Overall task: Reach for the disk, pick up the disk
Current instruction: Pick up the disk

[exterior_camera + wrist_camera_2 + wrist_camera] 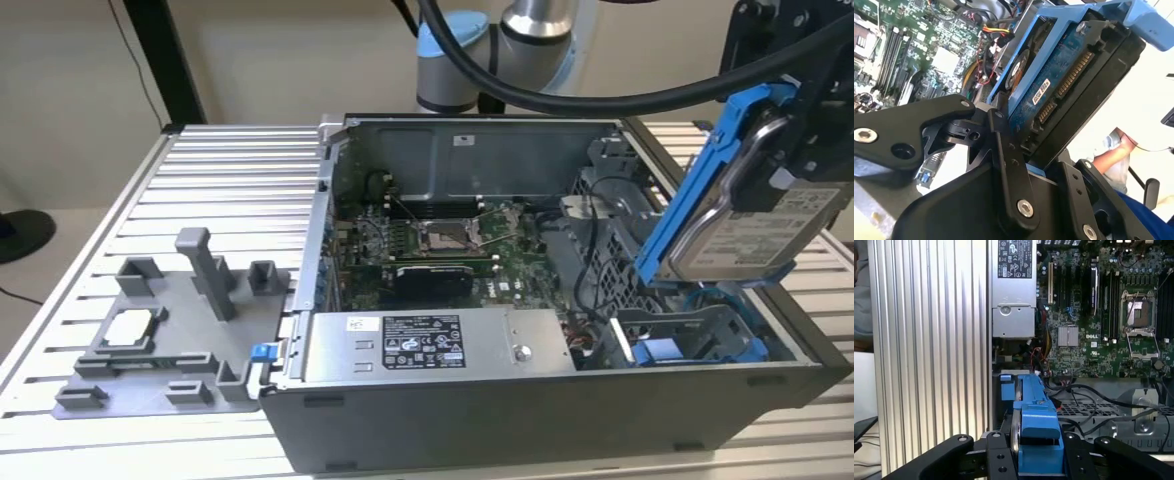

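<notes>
The pincer [1039, 450] is clamped on the disk [747, 225], tilted above the computer case's [534, 420] right side; a firm, centred grip should keep it steady.

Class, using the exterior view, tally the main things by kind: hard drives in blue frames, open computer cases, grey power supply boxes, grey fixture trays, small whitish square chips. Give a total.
Hard drives in blue frames: 1, the disk, held in the tool
Open computer cases: 1
Grey power supply boxes: 1
Grey fixture trays: 1
Whitish square chips: 1
Total: 5

Ribbed metal table [147, 200], beige wall [67, 90]
</notes>
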You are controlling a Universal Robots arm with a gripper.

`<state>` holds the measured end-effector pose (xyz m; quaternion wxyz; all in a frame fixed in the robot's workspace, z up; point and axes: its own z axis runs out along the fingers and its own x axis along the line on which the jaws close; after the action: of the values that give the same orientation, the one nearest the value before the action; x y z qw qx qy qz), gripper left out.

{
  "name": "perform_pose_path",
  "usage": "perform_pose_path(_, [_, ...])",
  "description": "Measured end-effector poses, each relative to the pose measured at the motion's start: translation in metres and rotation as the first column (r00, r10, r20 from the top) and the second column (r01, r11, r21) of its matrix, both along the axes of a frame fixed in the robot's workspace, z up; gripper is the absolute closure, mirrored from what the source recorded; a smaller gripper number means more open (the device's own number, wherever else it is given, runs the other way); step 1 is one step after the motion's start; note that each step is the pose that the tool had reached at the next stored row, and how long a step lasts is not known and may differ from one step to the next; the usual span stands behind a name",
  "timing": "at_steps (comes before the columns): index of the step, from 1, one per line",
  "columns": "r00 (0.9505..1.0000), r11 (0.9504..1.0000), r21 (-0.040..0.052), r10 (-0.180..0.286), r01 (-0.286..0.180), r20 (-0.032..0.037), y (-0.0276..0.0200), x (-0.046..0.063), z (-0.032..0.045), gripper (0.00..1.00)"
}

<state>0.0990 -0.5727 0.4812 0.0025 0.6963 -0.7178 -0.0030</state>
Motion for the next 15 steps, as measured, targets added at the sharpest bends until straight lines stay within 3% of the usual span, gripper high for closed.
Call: perform_pose_path(15, [0.9997,0.9997,-0.0001,0.025,-0.025,0.0,0.0,0.0017,0.0,1.0])
